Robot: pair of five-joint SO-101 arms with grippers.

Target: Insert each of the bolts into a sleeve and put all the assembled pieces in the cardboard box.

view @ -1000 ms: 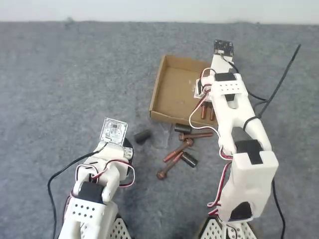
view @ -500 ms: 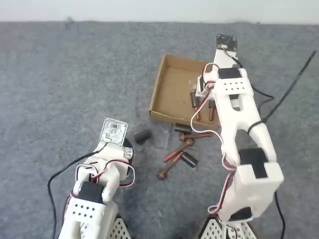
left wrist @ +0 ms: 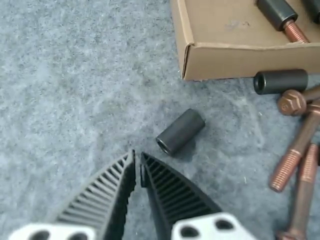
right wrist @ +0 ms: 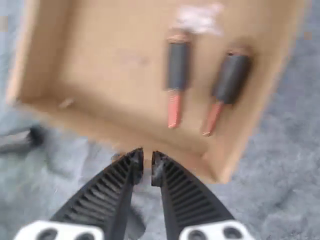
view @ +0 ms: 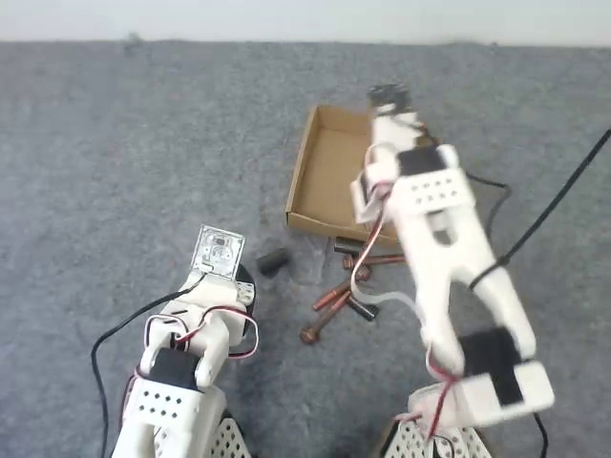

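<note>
The cardboard box [view: 325, 181] lies open at the table's middle back. Two assembled pieces, black sleeves on copper bolts [right wrist: 177, 70] [right wrist: 231, 79], lie side by side on its floor [right wrist: 100, 75]. My right gripper [right wrist: 146, 161] hangs shut and empty over the box's near wall; its arm [view: 425, 196] stretches over the box. A loose black sleeve [left wrist: 180, 131] [view: 274, 260] lies just ahead of my left gripper [left wrist: 137, 157], which is shut and empty. Loose copper bolts [view: 334, 296] [left wrist: 295, 155] and two more sleeves [view: 350, 246] [view: 363, 306] lie in front of the box.
Grey carpet covers the table, with free room to the left and behind the box. The left arm [view: 205, 320] sits low at the near left. A black cable [view: 544, 200] runs off to the right of the right arm.
The right arm has swung left across the box and pulled back toward its near wall. The two assembled pieces stay in the box. The left arm has not moved.
</note>
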